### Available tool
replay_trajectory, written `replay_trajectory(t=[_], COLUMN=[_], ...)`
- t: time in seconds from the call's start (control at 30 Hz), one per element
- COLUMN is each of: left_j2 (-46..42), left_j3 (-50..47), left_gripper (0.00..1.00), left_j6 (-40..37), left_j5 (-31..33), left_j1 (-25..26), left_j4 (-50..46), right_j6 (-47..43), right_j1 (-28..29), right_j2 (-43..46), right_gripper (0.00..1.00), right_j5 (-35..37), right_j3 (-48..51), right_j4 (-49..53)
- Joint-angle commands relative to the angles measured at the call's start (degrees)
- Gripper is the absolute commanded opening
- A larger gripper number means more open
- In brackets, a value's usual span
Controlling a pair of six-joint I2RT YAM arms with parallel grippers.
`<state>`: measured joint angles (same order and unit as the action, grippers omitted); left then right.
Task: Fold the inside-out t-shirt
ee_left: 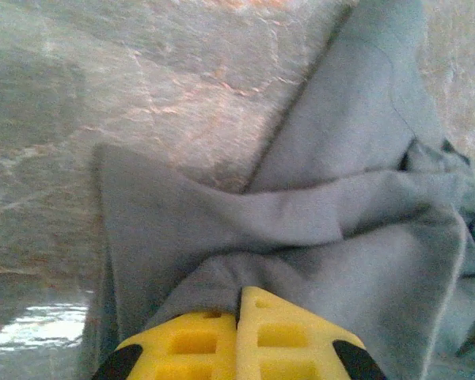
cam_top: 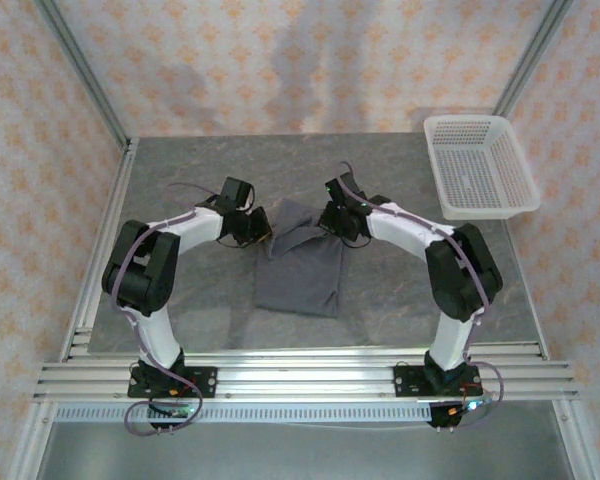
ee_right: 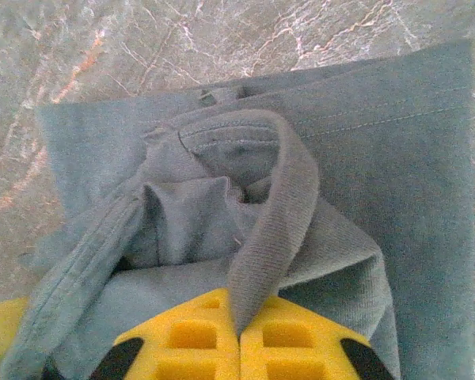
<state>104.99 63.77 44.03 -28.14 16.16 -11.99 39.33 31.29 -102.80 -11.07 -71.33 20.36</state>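
Cloth first: the inside-out t-shirt lies in the middle of the desk, already narrowed to a band whose long axis runs from the near edge toward the far wall. Its near end lies flat and free. Its far end is bunched, and both arms meet there. The left jaws are pressed together on a gathered fold at the far left corner, with creases running toward them. The right jaws are clamped on the ribbed collar at the far right corner. Each arm is about as near to its own corner, so most of the shirt lies nearward of both jaws, toward the bases. The coming move probably lets go of the far end. The white mesh basket stands well apart at the far right.
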Motion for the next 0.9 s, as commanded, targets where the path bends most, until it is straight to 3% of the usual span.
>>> replay_trajectory(t=[0.0,0.27,0.43,0.53,0.63,0.7,0.87], left_j2=[-4.0,-2.9,5.9,11.0,15.8,16.9,12.7], left_j3=[3.2,8.8,15.3,19.3,24.0,25.8,27.3], left_gripper=[0.00,0.00,0.00,0.16,0.31,0.40,0.47], left_j6=[0.6,2.6,3.8,3.2,2.9,3.2,2.5], left_j5=[-2.3,-5.7,-4.7,-3.8,-3.5,-4.5,-5.3], left_j1=[0.6,4.3,4.8,5.0,5.0,5.0,4.9], left_j4=[1.5,2.3,3.7,4.5,3.0,3.3,2.9], right_j6=[2.0,11.8,14.7,19.4,19.9,18.9,19.4], right_j1=[-0.4,-0.4,-1.5,-5.0,-8.3,-10.5,-10.7], right_j2=[8.3,21.5,19.1,15.4,13.1,13.5,24.5], right_gripper=[0.00,0.00,0.03,0.09,0.27,0.32,0.37], right_j5=[2.1,7.5,14.7,15.9,15.4,13.0,16.6], right_j3=[4.1,17.7,17.8,17.8,18.2,18.0,25.0], right_j4=[0.9,-3.8,-2.3,-0.6,-1.6,-1.0,-0.6])
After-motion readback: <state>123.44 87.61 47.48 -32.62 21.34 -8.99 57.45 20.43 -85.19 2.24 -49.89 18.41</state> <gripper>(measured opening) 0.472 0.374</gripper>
